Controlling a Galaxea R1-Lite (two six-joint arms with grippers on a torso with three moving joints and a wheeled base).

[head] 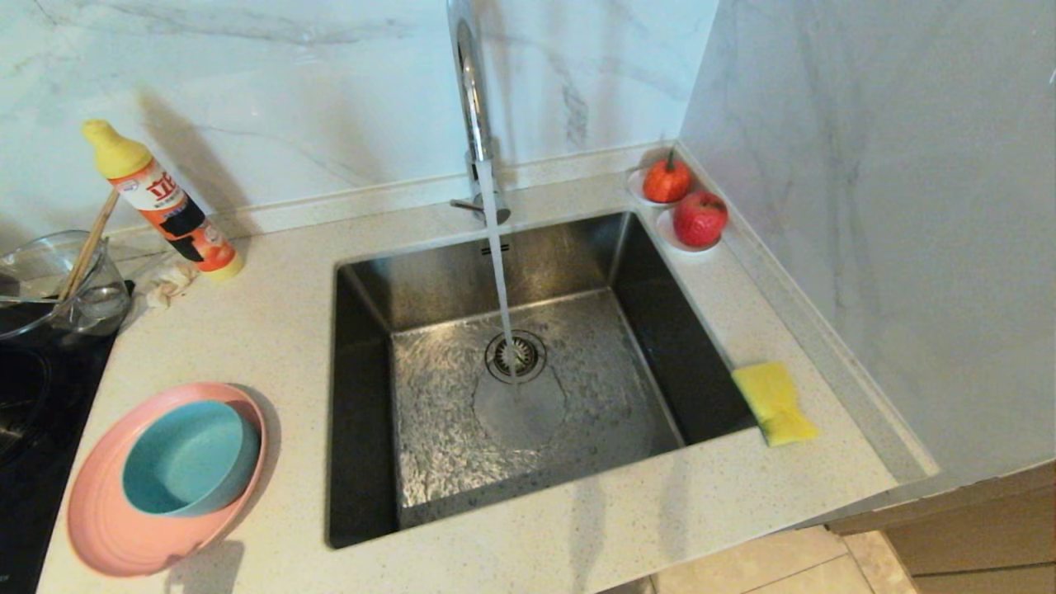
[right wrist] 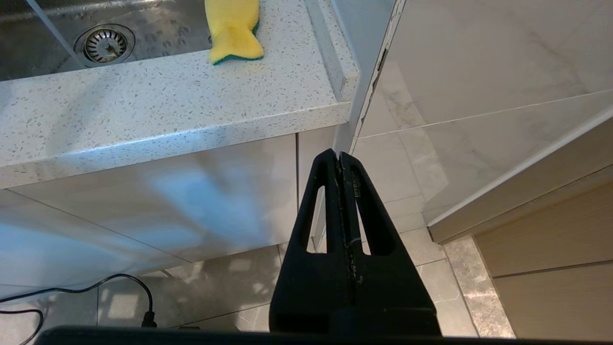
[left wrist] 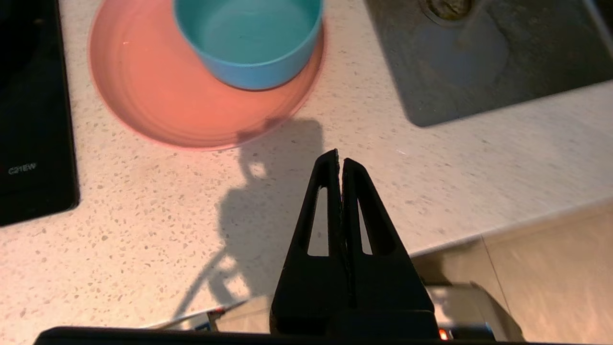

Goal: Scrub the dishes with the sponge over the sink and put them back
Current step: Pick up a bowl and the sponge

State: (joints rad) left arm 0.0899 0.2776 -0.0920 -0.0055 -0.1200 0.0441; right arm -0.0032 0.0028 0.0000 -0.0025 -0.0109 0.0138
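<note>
A teal-blue bowl sits inside the pink plate on the counter left of the sink. The yellow sponge lies on the counter at the sink's right rim. Water runs from the chrome tap onto the drain strainer. Neither arm shows in the head view. My left gripper is shut and empty above the counter's front part, short of the plate. My right gripper is shut and empty, just out past the counter's front edge, above counter level.
A detergent bottle stands at the back left beside a clear glass bowl with chopsticks. A black hob lies at the far left. Two red fruits on small dishes sit in the back right corner. A marble wall borders the right.
</note>
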